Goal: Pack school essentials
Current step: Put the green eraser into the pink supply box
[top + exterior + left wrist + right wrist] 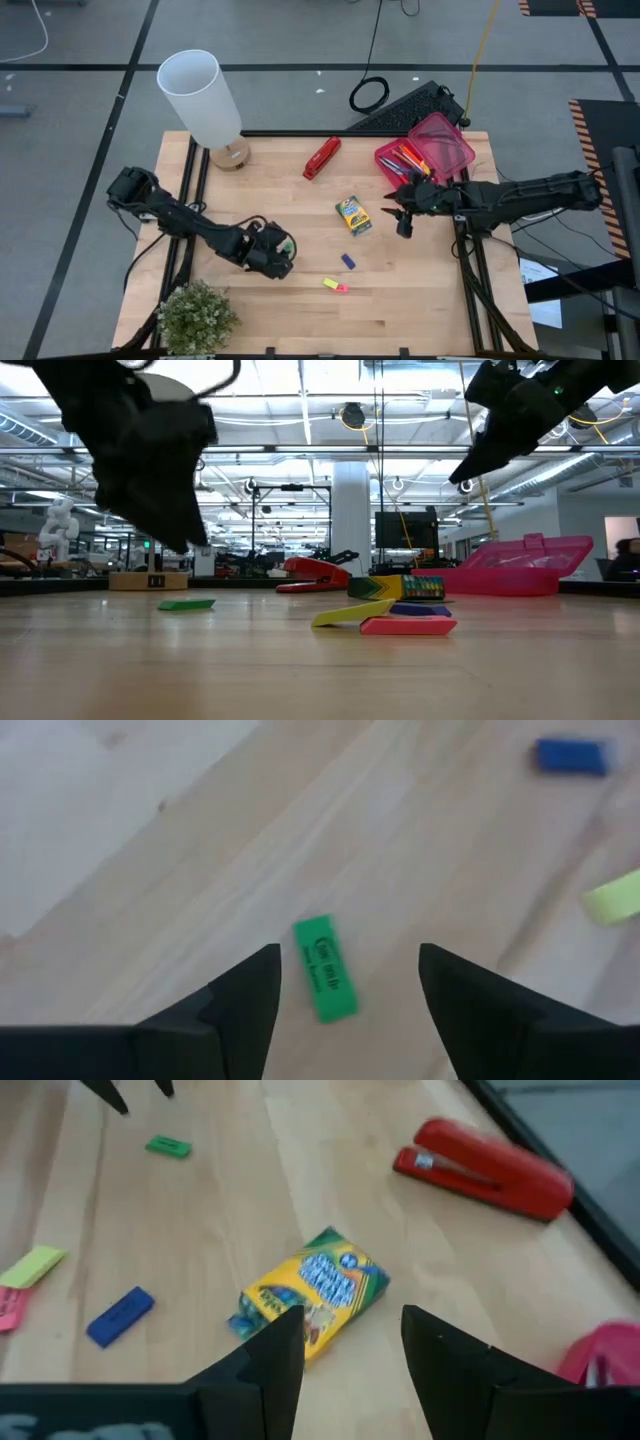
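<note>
Green eraser (325, 969), flat on the table's left near part, between the left gripper (345, 982)'s wide-apart jaws: you should lower squarely across its narrow sides; right gripper (350, 1342), jaws empty, parted above crayon box (310, 1298).

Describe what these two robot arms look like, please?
Both arms are dark, nearly black, built from chunky jointed segments. The left arm and right arm each end in an end effector with two flat, wedge-shaped black fingers. Thin black cables loop along the segments. No markings show clearly.
</note>
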You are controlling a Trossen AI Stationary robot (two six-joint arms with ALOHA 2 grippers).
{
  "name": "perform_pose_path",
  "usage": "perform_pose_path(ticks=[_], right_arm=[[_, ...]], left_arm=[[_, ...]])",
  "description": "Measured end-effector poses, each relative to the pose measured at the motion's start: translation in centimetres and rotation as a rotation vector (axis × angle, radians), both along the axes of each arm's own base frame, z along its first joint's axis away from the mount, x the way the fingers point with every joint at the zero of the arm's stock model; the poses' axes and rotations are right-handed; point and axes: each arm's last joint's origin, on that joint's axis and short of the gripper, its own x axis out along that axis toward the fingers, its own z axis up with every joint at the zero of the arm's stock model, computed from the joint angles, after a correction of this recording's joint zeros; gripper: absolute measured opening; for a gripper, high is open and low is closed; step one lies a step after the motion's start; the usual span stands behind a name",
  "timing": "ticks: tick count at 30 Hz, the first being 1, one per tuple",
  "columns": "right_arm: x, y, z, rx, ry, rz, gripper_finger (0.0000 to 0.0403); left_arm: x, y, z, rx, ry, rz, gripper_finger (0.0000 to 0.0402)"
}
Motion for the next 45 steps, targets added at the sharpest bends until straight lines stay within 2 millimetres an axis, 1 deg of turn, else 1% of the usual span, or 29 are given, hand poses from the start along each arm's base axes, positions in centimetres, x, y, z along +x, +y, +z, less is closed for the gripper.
perform_pose_path(ticks=[8, 11, 15, 17, 19, 22, 27, 30, 32, 36, 40, 45], right_arm=[[1.2, -0.1, -0.4, -0.067, 0.007, 0.048, 0.0160], [1.6, 0.0, -0.6, -0.069, 0.006, 0.054, 0.0160], [1.9, 0.0, -1.1, -0.070, 0.027, 0.057, 0.0160], [2.1, 0.0, -1.3, -0.076, 0.041, 0.066, 0.0160], [2.2, 0.2, -1.4, -0.084, 0.048, 0.078, 0.0160], [2.2, 0.4, -1.5, -0.089, 0.058, 0.093, 0.0160], [2.2, 0.8, -1.5, -0.080, 0.055, 0.106, 0.0160], [2.2, 1.4, -1.5, -0.068, 0.052, 0.131, 0.0160], [2.2, 1.9, -1.5, -0.056, 0.048, 0.142, 0.0160], [1.8, 3.3, -1.8, 0.033, 0.041, 0.140, 0.0160], [0.9, 5.0, -3.5, 0.105, 0.042, 0.152, 0.0160], [0.0, 6.2, -5.4, 0.126, -0.027, 0.122, 0.0160]], left_arm=[[0.9, 0.2, -3.0, -0.035, 0.104, 0.011, 0.0241], [1.1, 0.1, -3.7, -0.029, 0.119, 0.017, 0.0241], [1.4, 0.0, -4.3, -0.007, 0.124, -0.018, 0.0240], [1.6, -0.1, -4.8, 0.016, 0.132, -0.035, 0.0232], [1.7, -0.1, -5.1, 0.029, 0.143, -0.045, 0.0213], [1.8, -0.2, -5.7, 0.040, 0.157, -0.064, 0.0172], [1.9, -0.3, -5.8, 0.051, 0.162, -0.113, 0.0099], [1.9, -0.3, -5.7, 0.063, 0.168, -0.148, 0.0071], [1.9, -0.3, -5.7, 0.069, 0.171, -0.159, 0.0061], [1.9, -0.3, -5.7, 0.077, 0.174, -0.175, 0.0063], [1.9, -0.3, -5.7, 0.088, 0.175, -0.192, 0.0074], [2.0, -0.1, -5.5, 0.100, 0.173, -0.217, 0.0075]])
